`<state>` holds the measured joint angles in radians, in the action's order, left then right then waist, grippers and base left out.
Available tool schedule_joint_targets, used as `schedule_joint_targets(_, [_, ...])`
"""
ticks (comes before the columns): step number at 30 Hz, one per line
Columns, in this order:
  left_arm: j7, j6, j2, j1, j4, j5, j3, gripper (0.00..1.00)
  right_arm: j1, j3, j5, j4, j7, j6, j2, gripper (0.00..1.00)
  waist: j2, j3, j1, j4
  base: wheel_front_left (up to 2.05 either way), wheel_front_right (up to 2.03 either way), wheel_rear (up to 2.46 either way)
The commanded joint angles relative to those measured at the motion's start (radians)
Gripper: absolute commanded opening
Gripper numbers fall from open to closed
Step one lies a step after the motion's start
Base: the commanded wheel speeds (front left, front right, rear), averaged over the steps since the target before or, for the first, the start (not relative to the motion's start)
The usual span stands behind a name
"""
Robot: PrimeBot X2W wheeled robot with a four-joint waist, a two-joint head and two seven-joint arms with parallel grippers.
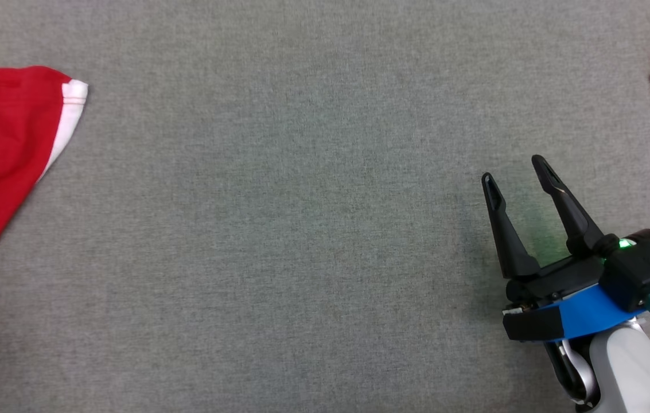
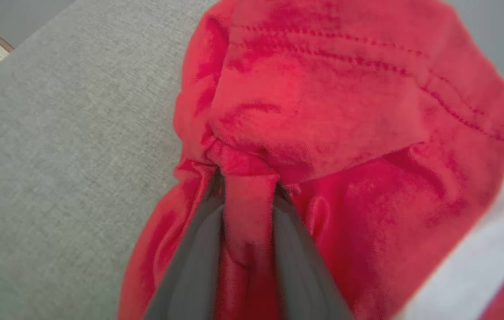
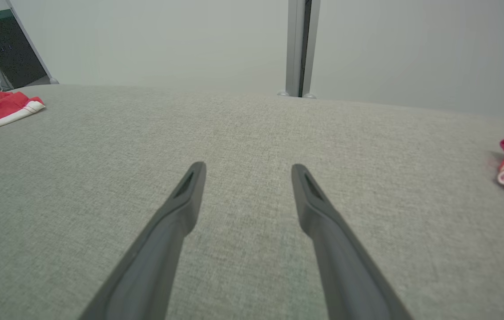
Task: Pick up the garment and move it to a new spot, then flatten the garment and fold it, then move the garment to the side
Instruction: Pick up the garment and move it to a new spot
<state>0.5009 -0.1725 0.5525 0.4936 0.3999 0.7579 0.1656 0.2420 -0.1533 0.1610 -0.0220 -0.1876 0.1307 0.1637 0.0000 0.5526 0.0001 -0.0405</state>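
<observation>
Left end effector [image 2: 249,182] pinches 1 fold of the red, white-trimmed fabric garment [image 2: 345,111] on the grey cloth counter [image 2: 56,155]; right end effector [image 1: 513,169] gapes wide, empty. Moving, flattening, folding remain.

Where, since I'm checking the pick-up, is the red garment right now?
The red garment lies at the head view's far left, on the grey surface; the left wrist view shows a fold pinched in the jaws of the left gripper.
</observation>
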Motion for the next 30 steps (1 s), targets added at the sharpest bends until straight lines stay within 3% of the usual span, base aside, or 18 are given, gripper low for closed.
schedule_joint_targets(1, [0.022, -0.002, -0.023, -0.036, 0.008, 0.001, -0.019, 0.00, 0.003, 0.004, 0.003, 0.006, -0.009, 0.000, -0.004, 1.00, 0.0000, -0.018, -0.0001, -0.005, 0.00, 0.00, 0.00])
schedule_joint_targets(5, [-0.008, 0.018, 0.030, -0.026, -0.058, -0.040, -0.033, 0.00, -0.010, 0.011, 0.017, 0.036, -0.019, 0.000, -0.015, 1.00, 0.0000, -0.094, -0.0001, 0.013, 0.00, 0.00, 0.00])
schedule_joint_targets(16, [0.013, 0.102, 0.069, 0.094, -0.274, -0.139, -0.185, 0.00, -0.079, 0.025, 0.062, 0.109, -0.039, 0.000, -0.043, 1.00, 0.0000, -0.372, -0.0001, 0.079, 0.00, 0.00, 0.00])
schedule_joint_targets(22, [0.061, 0.151, 0.022, 0.195, -0.399, -0.139, -0.289, 0.00, -0.123, 0.041, 0.065, 0.115, -0.039, 0.000, -0.059, 1.00, 0.0000, -0.454, -0.0001, 0.082, 0.00, 0.00, 0.00])
schedule_joint_targets(30, [0.113, 0.210, -0.072, 0.255, -0.504, -0.137, -0.447, 0.00, -0.132, 0.034, 0.077, 0.102, -0.028, 0.000, -0.071, 1.00, 0.0000, -0.479, -0.0001, 0.023, 0.00, 0.00, 0.00])
